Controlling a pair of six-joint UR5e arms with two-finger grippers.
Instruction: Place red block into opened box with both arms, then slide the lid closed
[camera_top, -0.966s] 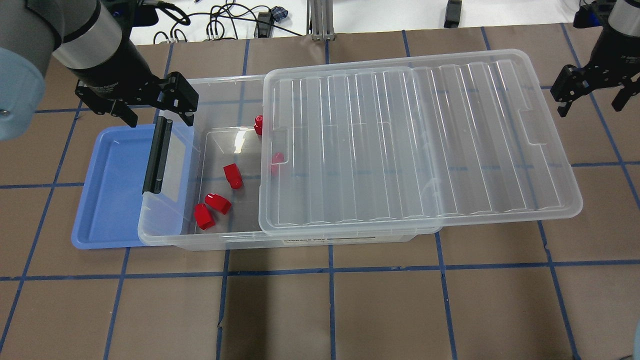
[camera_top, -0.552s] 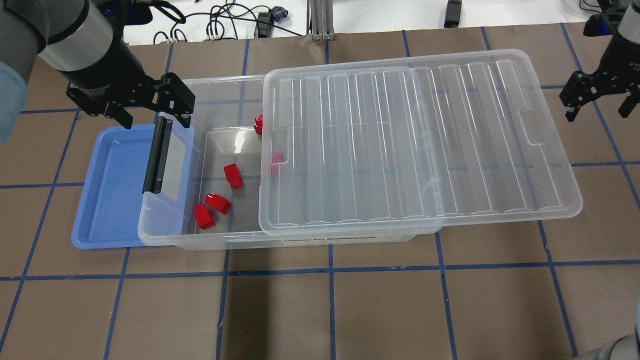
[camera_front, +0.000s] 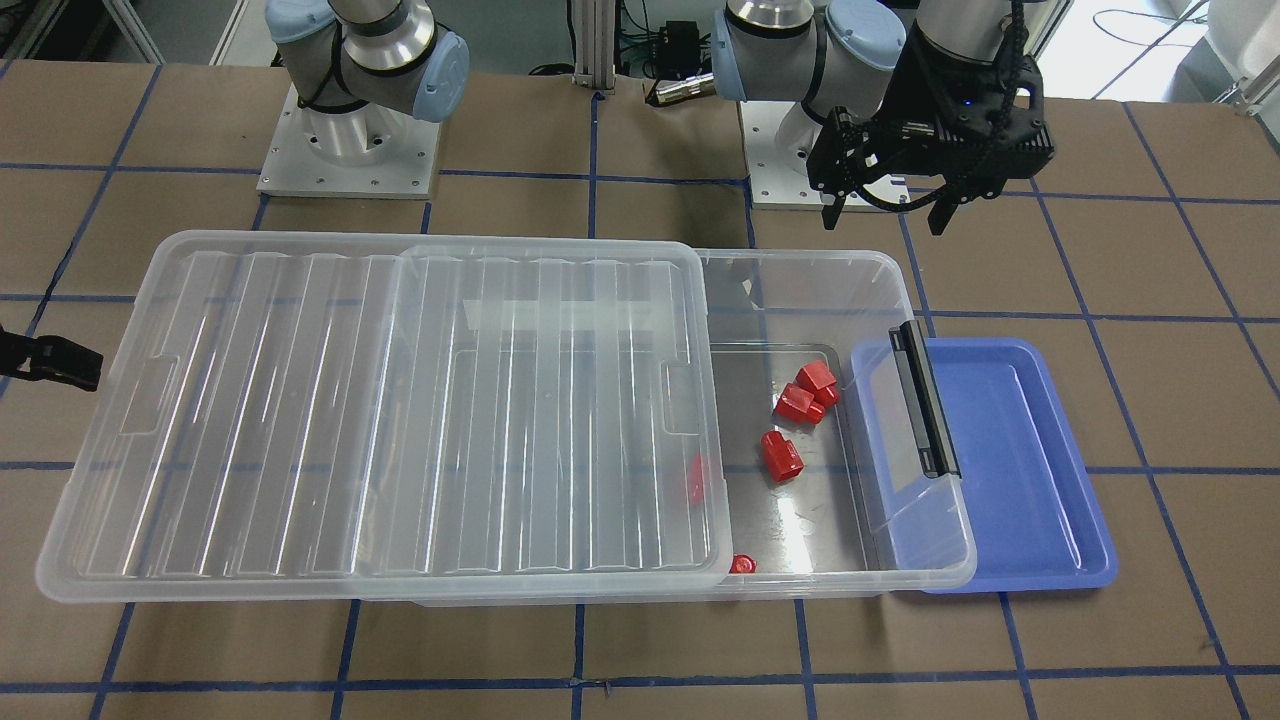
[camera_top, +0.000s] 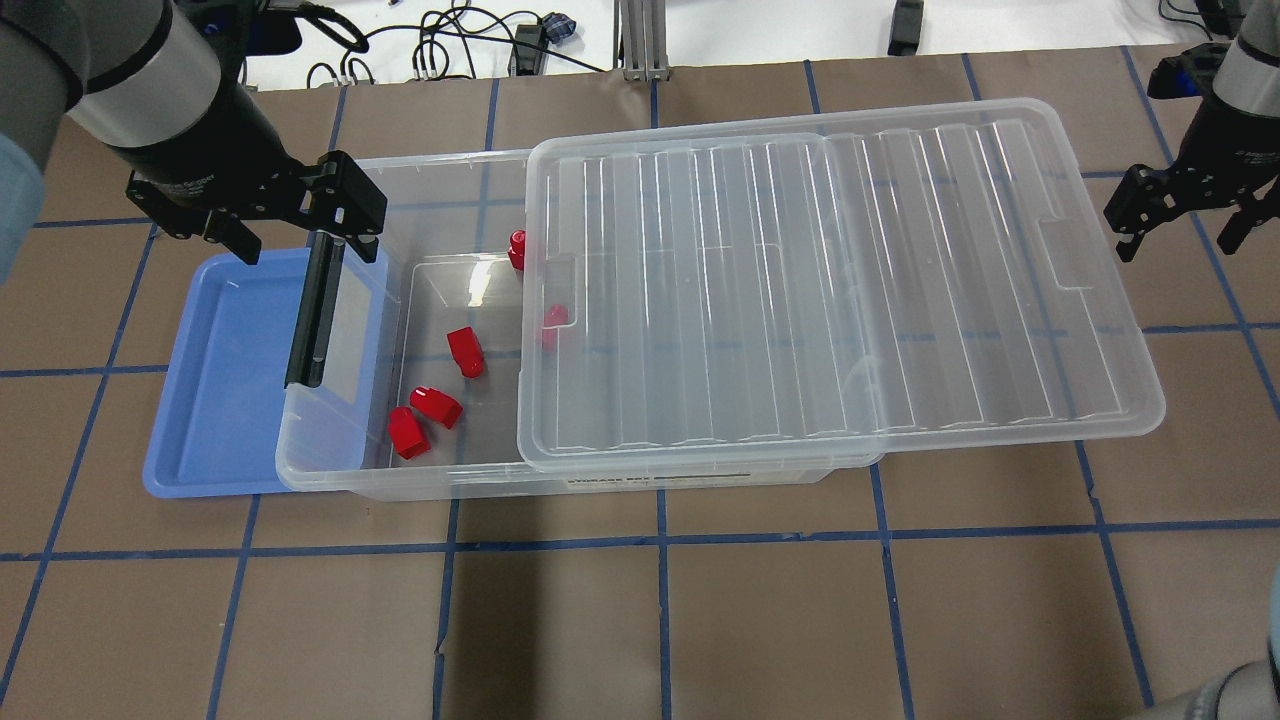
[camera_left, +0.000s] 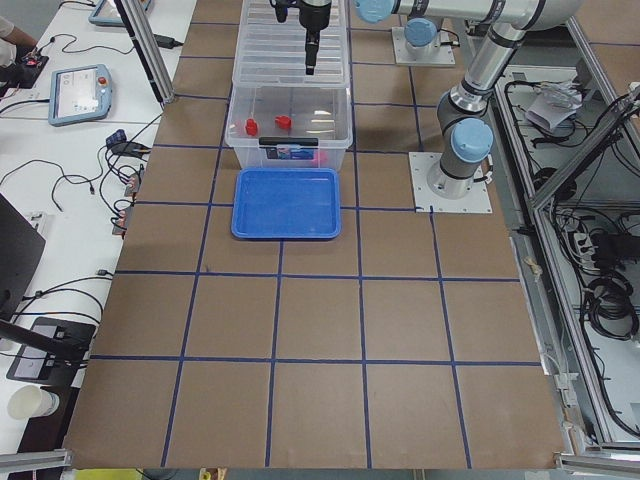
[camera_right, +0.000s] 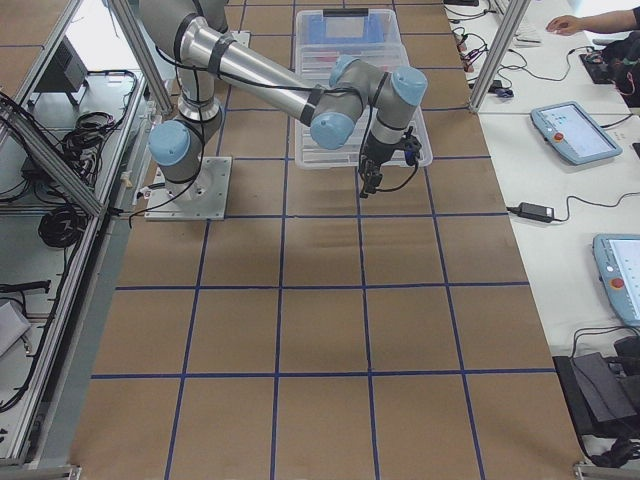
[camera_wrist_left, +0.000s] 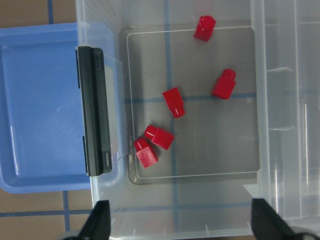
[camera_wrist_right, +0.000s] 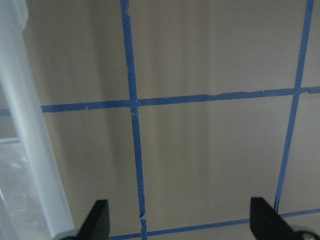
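Observation:
Several red blocks (camera_top: 465, 352) lie on the floor of the clear box (camera_top: 450, 165), one of them under the lid's edge. The ribbed lid (camera_top: 840, 280) covers the box's right part and overhangs its right end, leaving the left end uncovered. My left gripper (camera_top: 300, 240) hangs open and empty above the far left corner of the box, near its black latch bar (camera_top: 312, 315). In the left wrist view the blocks (camera_wrist_left: 173, 102) lie below the gripper (camera_wrist_left: 182, 222). My right gripper (camera_top: 1175, 240) is open and empty over the table, just right of the lid.
A shallow blue tray (camera_top: 230, 370) lies under the box's left end. Cables and an aluminium post (camera_top: 635, 40) sit beyond the table's far edge. The right wrist view shows brown table with blue tape lines (camera_wrist_right: 132, 105) beside the lid's rim (camera_wrist_right: 25, 125).
The left gripper has drifted slightly to the left. The right gripper has shifted a little toward the near side, beside the lid's right end. Blocks, box and lid have not moved.

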